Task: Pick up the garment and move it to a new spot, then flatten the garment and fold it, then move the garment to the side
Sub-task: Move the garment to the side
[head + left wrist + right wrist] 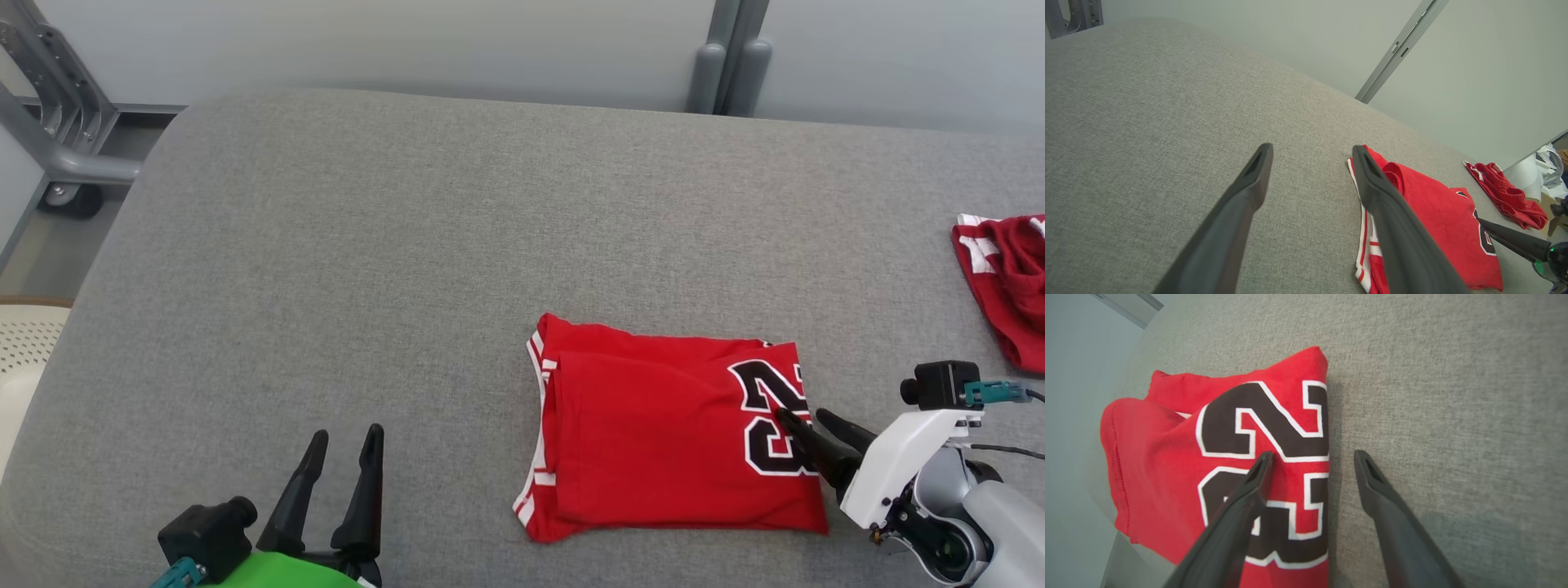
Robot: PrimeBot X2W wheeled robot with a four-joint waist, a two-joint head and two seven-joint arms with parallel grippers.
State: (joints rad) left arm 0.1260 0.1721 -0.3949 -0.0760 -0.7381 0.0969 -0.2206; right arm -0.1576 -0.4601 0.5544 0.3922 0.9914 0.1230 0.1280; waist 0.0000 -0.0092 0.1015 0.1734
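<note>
Folded red jersey (pixel 653 425) with black numerals (pixel 755 384) edged in white lies flat on the grey fabric-covered surface (pixel 326 245), right of centre and toward the near edge in the head view. It forms a rough rectangle, with white-and-red trim (pixel 536 351) along its left side. The right end effector (pixel 800 414) sits at the jersey's right edge, jaws spread wide, gripping nothing. One of its fingers (pixel 1249 498) lies over the numerals and the other over bare grey fabric just beside the edge; contact with the cloth cannot be told. The left end effector (pixel 348 433) is likewise spread wide and empty. It hovers over bare surface, well left of the jersey. A second red garment (pixel 1008 278), crumpled, lies at the right edge.
</note>
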